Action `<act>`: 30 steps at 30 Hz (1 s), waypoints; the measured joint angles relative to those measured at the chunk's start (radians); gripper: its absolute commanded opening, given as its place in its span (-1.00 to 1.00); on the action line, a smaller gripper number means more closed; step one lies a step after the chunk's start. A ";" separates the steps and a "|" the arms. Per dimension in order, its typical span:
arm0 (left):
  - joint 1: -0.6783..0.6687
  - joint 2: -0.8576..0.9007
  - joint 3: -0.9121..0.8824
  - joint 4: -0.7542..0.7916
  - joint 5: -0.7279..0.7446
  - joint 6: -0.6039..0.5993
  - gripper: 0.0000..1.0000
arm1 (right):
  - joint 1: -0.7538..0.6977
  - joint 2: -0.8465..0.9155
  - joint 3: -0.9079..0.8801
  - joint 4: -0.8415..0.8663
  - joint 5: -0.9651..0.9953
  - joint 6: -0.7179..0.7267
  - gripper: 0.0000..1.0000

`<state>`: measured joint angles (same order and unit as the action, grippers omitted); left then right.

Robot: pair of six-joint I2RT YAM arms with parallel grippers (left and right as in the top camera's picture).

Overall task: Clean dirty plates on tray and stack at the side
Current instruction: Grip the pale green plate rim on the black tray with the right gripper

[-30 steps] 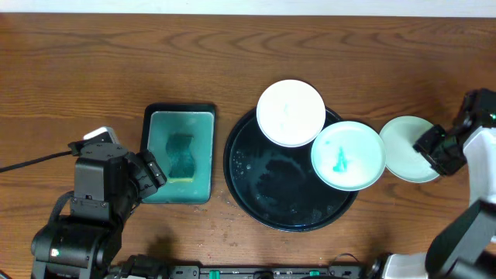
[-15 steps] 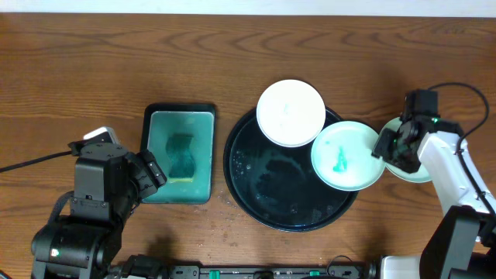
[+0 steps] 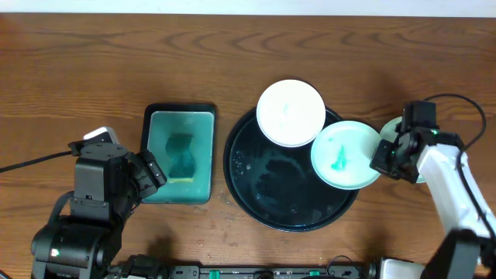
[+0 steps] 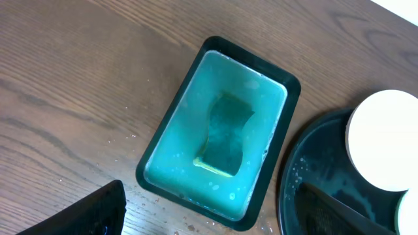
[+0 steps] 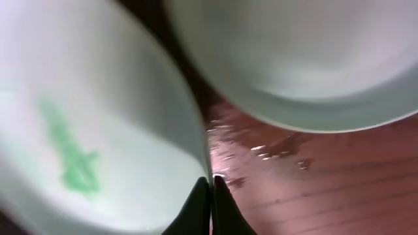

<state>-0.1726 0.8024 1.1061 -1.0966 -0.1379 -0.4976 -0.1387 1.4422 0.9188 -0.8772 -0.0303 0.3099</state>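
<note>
The black round tray (image 3: pixel 263 190) holds a white plate (image 3: pixel 291 112) at its far rim and a mint plate (image 3: pixel 345 155) with a teal smear on its right rim. My right gripper (image 3: pixel 381 159) is shut on that smeared plate's right edge. The right wrist view shows the fingertips (image 5: pixel 211 186) pinching the rim of the smeared plate (image 5: pixel 98 130). A second mint plate (image 3: pixel 397 128) lies on the table right of the tray, partly hidden under my right arm, and appears as the clean plate (image 5: pixel 294 52). My left gripper (image 3: pixel 155 174) hangs open beside the teal tray, holding nothing.
A rectangular black-rimmed tray (image 3: pixel 211 167) left of the round tray holds teal liquid and a sponge (image 3: pixel 181 155). The left wrist view shows the sponge (image 4: pixel 225 134) in it. Wet spots mark the wood (image 5: pixel 313 183) between the two mint plates.
My right arm swung in from beside the clean mint plate to the smeared plate's right rim, and its jaws closed on that rim. The left arm has not moved.
</note>
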 measured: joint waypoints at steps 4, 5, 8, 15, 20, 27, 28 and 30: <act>0.000 0.000 0.000 0.000 0.000 0.000 0.66 | 0.066 -0.113 0.000 -0.002 -0.102 -0.023 -0.97; 0.000 0.000 0.000 0.000 0.000 0.000 0.66 | 0.099 -0.130 0.000 -0.002 -0.122 -0.027 -0.98; 0.000 0.000 0.000 0.000 0.000 0.000 0.66 | 0.199 -0.139 -0.002 0.006 -0.164 -0.024 -0.98; 0.000 0.000 0.000 0.000 0.000 0.000 0.66 | 0.418 -0.077 -0.116 0.091 -0.145 0.158 -0.98; 0.000 0.000 0.000 0.000 0.000 0.000 0.66 | 0.495 0.006 -0.195 0.191 -0.106 0.249 -0.98; 0.000 0.000 0.000 0.001 0.000 0.000 0.66 | 0.497 0.017 -0.196 0.212 -0.089 0.236 -0.63; 0.000 0.000 0.000 0.002 0.000 0.000 0.66 | 0.497 0.017 -0.196 0.210 -0.084 0.230 -0.46; 0.000 0.000 0.000 0.003 0.002 0.000 0.66 | 0.490 0.017 -0.196 0.205 -0.069 0.224 -0.41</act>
<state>-0.1726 0.8024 1.1061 -1.0939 -0.1356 -0.4976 0.3515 1.4593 0.7223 -0.6720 -0.0994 0.5335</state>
